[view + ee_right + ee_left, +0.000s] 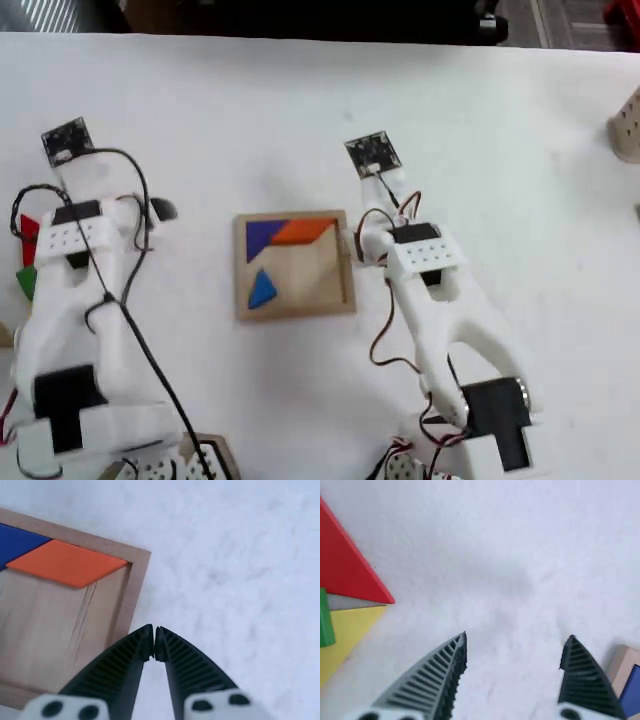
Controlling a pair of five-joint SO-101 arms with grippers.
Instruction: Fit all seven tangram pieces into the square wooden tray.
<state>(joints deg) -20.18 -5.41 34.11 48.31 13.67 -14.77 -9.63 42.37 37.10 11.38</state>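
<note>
The square wooden tray (345,270) lies at the table's middle between the two arms. Inside it are a dark blue triangle (260,233), an orange parallelogram (302,231) and a small blue triangle (262,289). Off to the far left lie a red triangle (345,565), a yellow piece (347,630) and a green piece (325,625). My left gripper (515,650) hangs open over bare table between those pieces and the tray, holding nothing. My right gripper (153,636) is shut and empty, just outside the tray's right rim (136,592) near the orange parallelogram (67,562).
A tray corner (621,662) with a blue piece shows beside the left gripper. A pegged wooden object (627,125) stands at the table's far right edge. White tabletop spreads wide behind and to the right of the tray.
</note>
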